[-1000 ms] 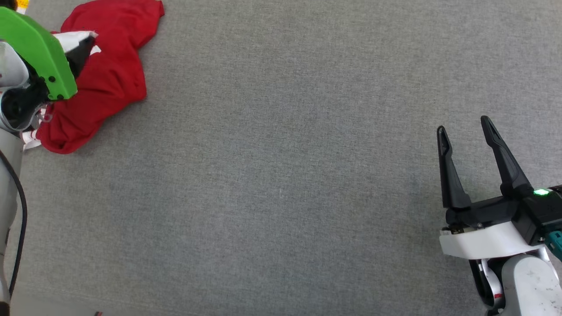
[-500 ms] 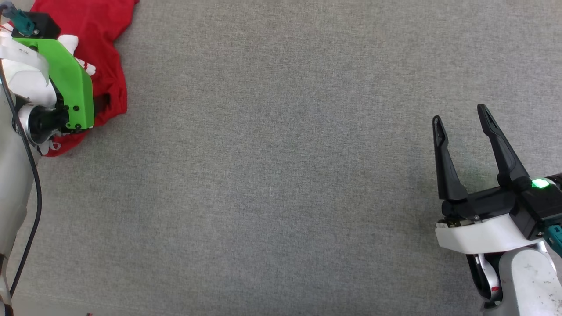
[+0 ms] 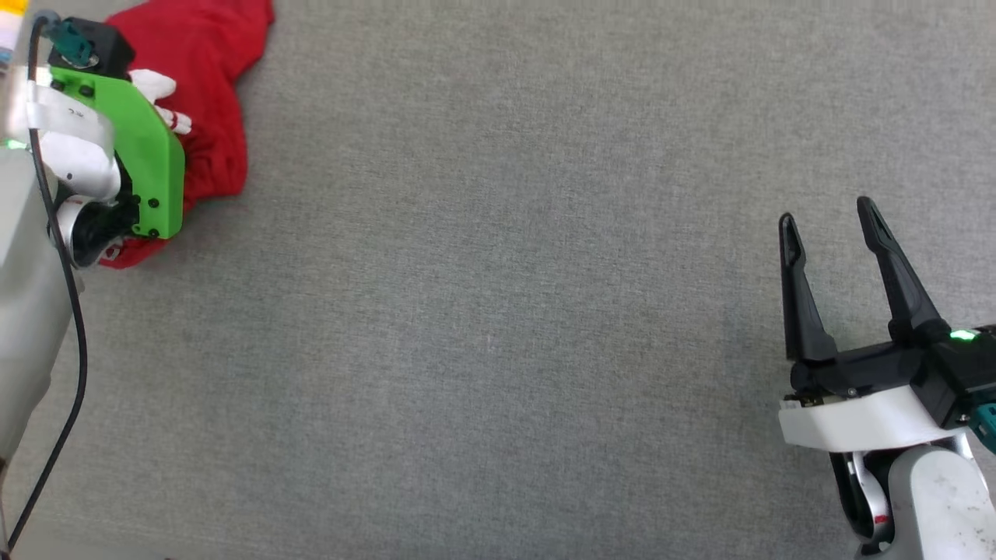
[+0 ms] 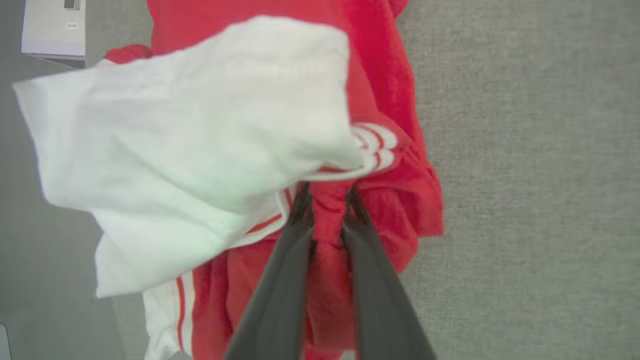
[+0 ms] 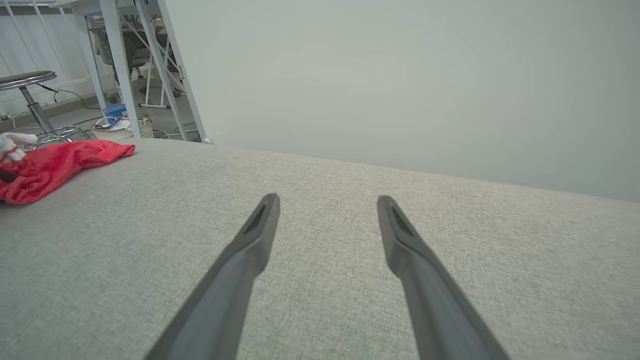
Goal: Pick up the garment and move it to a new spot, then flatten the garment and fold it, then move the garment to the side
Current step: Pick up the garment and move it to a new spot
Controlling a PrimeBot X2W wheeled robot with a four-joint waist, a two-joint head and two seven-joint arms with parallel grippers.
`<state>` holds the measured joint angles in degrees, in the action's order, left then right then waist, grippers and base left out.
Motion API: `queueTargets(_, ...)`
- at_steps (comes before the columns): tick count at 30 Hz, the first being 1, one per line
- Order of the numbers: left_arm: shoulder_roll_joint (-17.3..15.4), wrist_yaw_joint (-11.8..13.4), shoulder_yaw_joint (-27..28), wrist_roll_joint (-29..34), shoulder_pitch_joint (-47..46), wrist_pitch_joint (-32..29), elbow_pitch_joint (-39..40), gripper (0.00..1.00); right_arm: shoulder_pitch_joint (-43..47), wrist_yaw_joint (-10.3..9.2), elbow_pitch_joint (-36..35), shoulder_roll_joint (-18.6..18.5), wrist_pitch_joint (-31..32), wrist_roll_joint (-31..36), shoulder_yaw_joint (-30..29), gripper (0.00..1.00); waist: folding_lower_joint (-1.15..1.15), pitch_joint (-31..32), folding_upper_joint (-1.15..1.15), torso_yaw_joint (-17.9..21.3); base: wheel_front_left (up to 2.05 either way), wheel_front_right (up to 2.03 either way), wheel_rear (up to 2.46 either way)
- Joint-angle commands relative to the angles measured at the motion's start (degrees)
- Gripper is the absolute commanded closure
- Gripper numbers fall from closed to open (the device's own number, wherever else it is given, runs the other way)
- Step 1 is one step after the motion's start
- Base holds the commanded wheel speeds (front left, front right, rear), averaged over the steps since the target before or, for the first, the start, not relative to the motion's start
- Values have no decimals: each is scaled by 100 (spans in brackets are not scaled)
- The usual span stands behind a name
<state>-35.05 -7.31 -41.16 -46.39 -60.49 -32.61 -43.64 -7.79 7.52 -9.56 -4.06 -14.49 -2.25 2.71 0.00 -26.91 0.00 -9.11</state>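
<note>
A grey fabric surface (image 3: 498,311); beyond it 1 stool (image 5: 25,79), perhaps a basket (image 5: 122,131).

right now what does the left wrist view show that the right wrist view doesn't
Left wrist view: the left gripper shut on a red fold of the garment, with its white sleeve and stripe trim close up, and a pale box. Right wrist view: the right gripper open and holding nothing, plus a stool and a basket in the background. Both: the garment on the grey fabric surface.

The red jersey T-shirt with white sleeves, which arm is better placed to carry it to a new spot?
Left. The left gripper is shut on the red jersey T-shirt; the right gripper hangs open, far across the grey surface.
</note>
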Motion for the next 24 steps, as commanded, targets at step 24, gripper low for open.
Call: queueTargets(24,155,-17,-2060,639,-1000,1946,2317,100,513,-3,109,117,-51,-593,-184,0,0,1342,0,629,0,0,0)
